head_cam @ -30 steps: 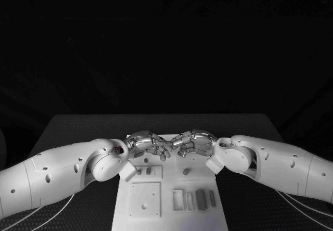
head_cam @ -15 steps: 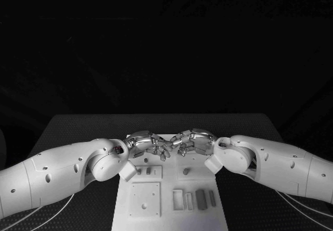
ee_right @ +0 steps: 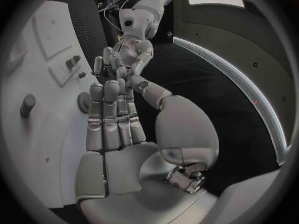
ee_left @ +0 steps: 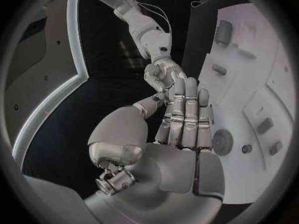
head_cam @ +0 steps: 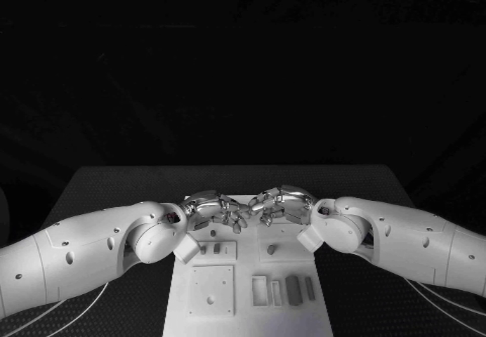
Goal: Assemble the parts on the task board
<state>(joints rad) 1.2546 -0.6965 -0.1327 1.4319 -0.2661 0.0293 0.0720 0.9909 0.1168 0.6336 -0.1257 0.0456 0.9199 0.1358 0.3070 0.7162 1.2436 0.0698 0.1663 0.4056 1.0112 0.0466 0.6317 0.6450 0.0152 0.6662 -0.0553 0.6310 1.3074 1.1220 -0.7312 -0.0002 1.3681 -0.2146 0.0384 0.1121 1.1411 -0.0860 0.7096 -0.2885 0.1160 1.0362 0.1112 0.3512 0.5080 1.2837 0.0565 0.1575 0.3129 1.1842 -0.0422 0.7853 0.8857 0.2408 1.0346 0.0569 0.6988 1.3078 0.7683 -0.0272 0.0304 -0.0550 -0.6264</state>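
A white task board is seen lying in the middle of a black table, and everything else is placed in relation to it. The left arm is brought in from the left of the board, and its left hand is held above the board's far end, fingers extended toward the centre. The right arm is brought in from the right of the board, and the right hand is held above the same far end, facing the left hand. The fingertips of the 2 hands are seen meeting or nearly meeting over the board's far edge; whether a part is pinched between them cannot be told from any view. In the left wrist view the left hand is shown with fingers straight and side by side, reaching to the right hand's fingertips. In the right wrist view the right hand is shown the same way, fingers straight and together. On the board nearer the robot, small grey parts are seen: 2 short pegs on a raised plate at the left, 1 peg to the right of them, and long bars lying side by side near the board's right edge. A square plate with a round hole is seen at the board's left side.
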